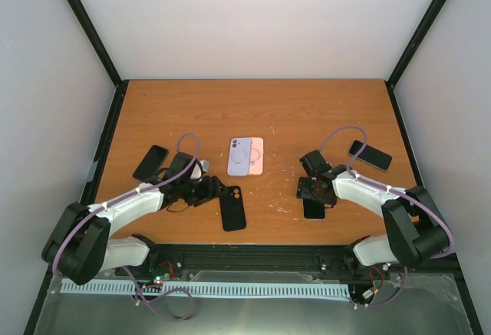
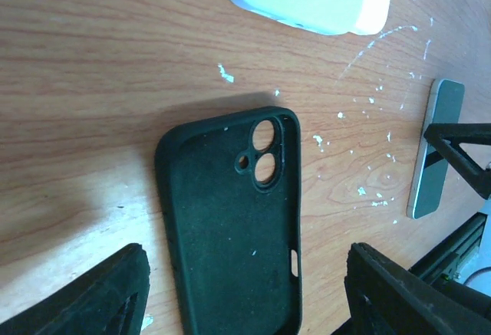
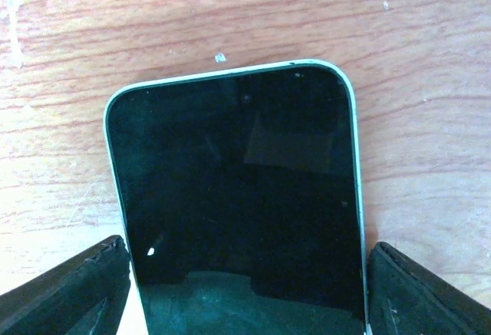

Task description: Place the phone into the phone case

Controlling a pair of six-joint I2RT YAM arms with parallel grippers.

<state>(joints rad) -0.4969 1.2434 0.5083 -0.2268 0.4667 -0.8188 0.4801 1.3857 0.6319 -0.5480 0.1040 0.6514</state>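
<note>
The black phone case (image 1: 232,208) lies hollow side up near the table's front edge, camera holes toward the far side. My left gripper (image 1: 211,191) hovers just left of it. In the left wrist view that gripper (image 2: 245,274) stands open, one finger on each side of the case (image 2: 230,228), touching neither side. The phone (image 1: 313,208), dark screen up with a silver rim, lies flat right of centre. In the right wrist view my right gripper (image 3: 245,274) straddles the phone (image 3: 238,189), both fingers against its long edges.
A lilac case (image 1: 239,156) lies partly on top of a pink one (image 1: 257,156) at the table's middle. One dark phone (image 1: 150,162) rests at the left, another (image 1: 370,155) at the right. White specks dot the wood between the arms.
</note>
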